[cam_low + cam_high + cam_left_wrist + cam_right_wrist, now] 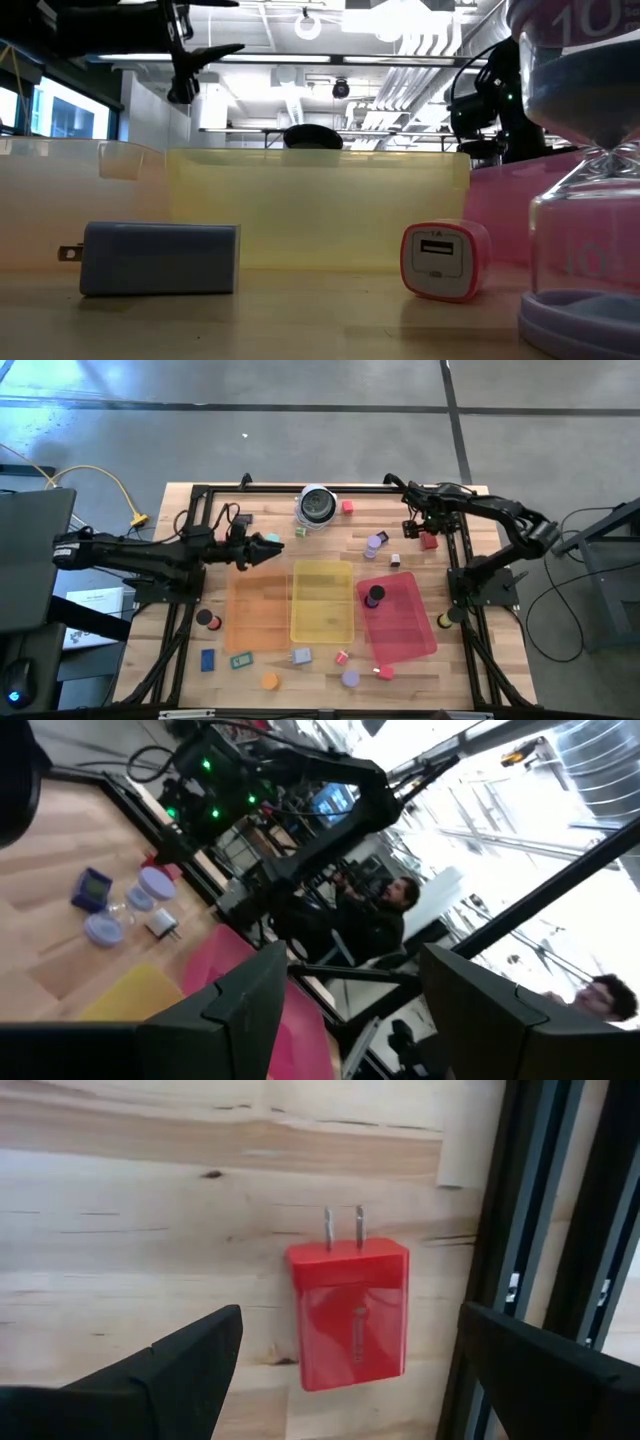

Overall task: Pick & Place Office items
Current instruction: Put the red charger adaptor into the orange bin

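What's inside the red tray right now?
The red tray holds one dark-topped cylinder near its far left corner; the rest looks bare. Nothing covers it.

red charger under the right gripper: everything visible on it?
The red charger is a glossy, plastic-looking rectangular block with two metal prongs at one end. It lies flat on the bare wooden table near its back right corner, beside the black frame rail. The right gripper hangs above it, fingers open; nothing grips it.

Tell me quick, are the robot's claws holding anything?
Left claw: open, holding nothing.
Right claw: open, holding nothing, hovering above the red plug block.
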Available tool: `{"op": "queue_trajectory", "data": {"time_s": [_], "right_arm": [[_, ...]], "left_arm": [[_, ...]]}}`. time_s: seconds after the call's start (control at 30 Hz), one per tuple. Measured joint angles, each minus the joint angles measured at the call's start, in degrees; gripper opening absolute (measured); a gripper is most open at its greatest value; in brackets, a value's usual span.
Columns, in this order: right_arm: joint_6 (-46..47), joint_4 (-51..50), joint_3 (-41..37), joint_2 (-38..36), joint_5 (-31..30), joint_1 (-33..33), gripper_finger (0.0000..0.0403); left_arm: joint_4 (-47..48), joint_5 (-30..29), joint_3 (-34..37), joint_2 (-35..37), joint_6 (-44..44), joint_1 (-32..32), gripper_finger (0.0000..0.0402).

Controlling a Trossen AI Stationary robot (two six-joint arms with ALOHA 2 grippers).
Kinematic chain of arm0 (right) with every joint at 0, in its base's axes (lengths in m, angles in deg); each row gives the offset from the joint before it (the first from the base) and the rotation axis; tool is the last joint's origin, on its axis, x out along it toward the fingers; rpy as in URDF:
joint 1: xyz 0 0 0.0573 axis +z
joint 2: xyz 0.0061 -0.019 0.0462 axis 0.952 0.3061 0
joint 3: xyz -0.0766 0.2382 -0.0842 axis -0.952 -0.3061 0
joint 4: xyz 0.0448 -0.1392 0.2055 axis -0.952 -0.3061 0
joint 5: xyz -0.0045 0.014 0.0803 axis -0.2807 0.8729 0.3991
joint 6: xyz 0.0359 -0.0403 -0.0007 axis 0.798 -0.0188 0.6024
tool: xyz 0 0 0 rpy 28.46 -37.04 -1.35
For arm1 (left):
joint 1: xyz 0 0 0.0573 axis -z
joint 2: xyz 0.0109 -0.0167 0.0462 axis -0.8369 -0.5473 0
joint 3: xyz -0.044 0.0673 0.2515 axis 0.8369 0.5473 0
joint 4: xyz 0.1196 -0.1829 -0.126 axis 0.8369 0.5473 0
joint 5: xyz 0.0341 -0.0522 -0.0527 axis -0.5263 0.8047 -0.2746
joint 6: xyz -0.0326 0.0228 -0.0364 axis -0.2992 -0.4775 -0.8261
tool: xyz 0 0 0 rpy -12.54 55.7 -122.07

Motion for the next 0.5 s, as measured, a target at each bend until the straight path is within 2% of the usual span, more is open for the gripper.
{"op": "queue_trajectory", "data": {"time_s": [0.17, 0.5], "right_arm": [[-0.04, 0.08, 0.00, 0.25, 0.08, -0.98, 0.0362], [-1.46, 1.96, 0.00, 0.46, 1.46, -2.51, 0.0362]], "left_arm": [[-0.01, 2.92, 0.00, 0.00, -1.03, -2.09, 0.0224], [0.14, 3.15, 0.00, 0.00, -1.17, -2.23, 0.0224]]}}
